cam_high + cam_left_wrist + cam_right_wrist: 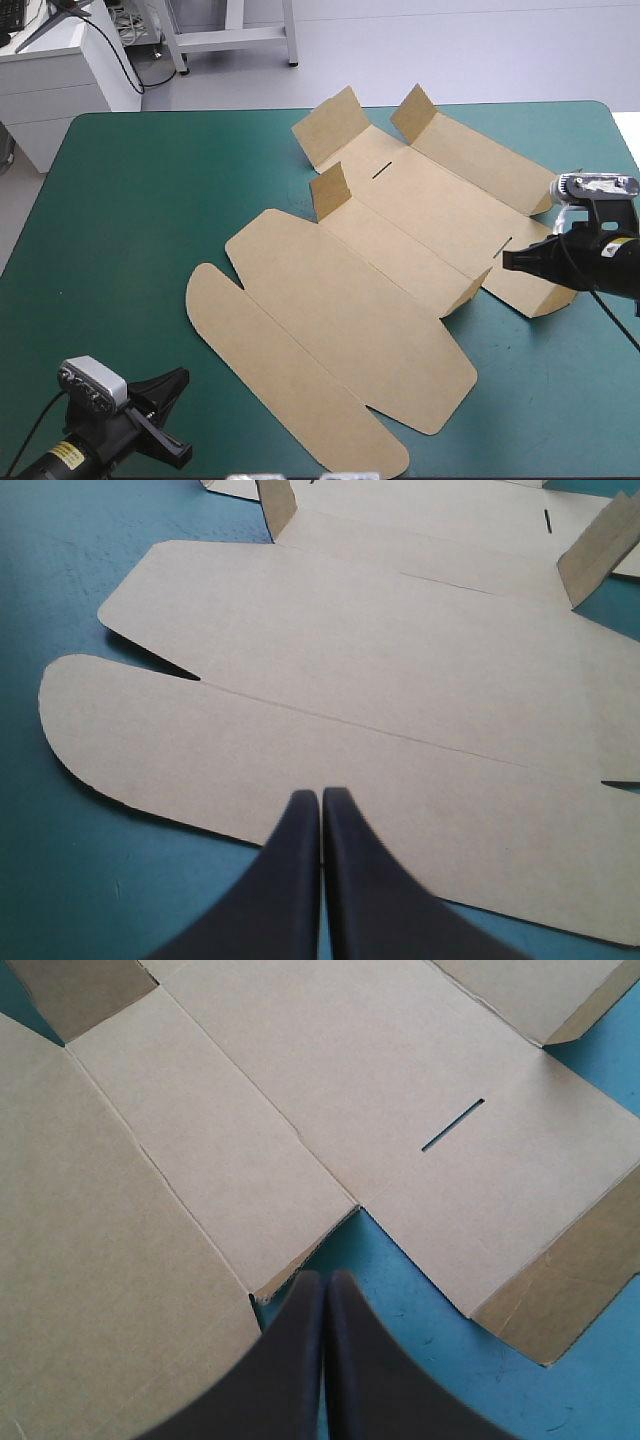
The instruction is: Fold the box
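Fingers are pressed together on both: left gripper [320, 798] lower left in the high view, right gripper [508, 260] mid-right, brown box [370, 290] mostly flat at centre.

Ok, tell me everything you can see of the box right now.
The box is one cut sheet of plain brown board, lying unfolded on the teal-green cover, slanting from near left to far right. Crease lines divide its panels; the near flap has rounded ends; two slits show. Small corner flaps stand up at the far part. The left gripper and right gripper are shut near its edges, holding nothing.
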Motion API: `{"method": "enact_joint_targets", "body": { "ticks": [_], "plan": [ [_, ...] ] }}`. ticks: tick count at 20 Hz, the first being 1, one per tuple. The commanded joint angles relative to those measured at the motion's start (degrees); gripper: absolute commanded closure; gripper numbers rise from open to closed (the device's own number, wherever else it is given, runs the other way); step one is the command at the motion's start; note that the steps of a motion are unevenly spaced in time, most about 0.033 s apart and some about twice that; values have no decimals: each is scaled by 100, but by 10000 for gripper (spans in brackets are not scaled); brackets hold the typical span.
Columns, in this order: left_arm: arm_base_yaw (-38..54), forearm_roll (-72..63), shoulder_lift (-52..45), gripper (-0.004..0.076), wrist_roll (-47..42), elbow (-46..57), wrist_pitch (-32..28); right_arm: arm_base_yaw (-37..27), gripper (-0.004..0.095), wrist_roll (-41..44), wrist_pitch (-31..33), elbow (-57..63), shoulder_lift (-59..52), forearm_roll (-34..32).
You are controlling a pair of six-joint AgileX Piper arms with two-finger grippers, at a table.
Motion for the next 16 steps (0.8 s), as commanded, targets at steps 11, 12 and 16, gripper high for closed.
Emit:
{"method": "enact_joint_targets", "body": {
  "ticks": [11,12,16],
  "plan": [
    [-26,-273,128,732,11,-145,-365,-24,473,73,-225,-257,372,291],
    [-26,-273,128,732,11,-145,-365,-24,473,73,-248,-236,372,291],
    [-26,-273,128,732,11,-145,-365,-24,479,117,-267,-230,372,389]
  ]
}}
